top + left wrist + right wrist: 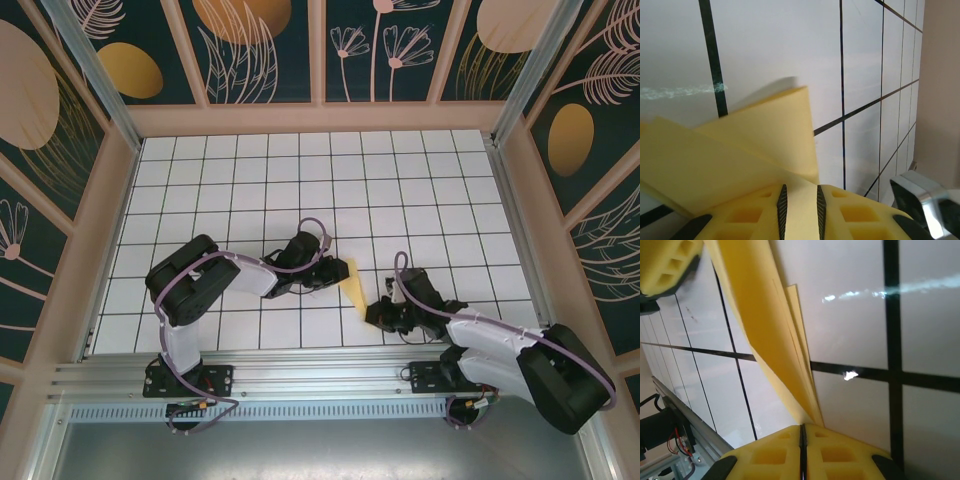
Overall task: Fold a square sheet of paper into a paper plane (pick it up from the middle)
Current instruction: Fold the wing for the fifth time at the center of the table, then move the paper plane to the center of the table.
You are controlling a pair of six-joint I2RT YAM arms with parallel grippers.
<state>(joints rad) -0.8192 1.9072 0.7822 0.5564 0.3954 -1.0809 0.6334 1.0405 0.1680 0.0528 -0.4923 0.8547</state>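
Observation:
The sheet of paper (355, 283) is pale yellow and folded into a slim pointed shape, lying on the white grid floor between both arms. My left gripper (335, 272) is partly open over its upper end. In the left wrist view the folded layers (740, 150) run back beneath the parted pads of that gripper (800, 210), showing through the gap. My right gripper (375, 312) is at the lower tip. In the right wrist view its jaws (803, 440) are pressed together where the paper (765, 330) narrows to a point. A yellow finger of the left gripper (665, 265) shows at the top left there.
The white grid floor (300, 180) stretches away behind the arms. Beige wall frames (100, 230) close it in on the left, right and back. A metal rail (300, 375) runs along the near edge by the arm bases.

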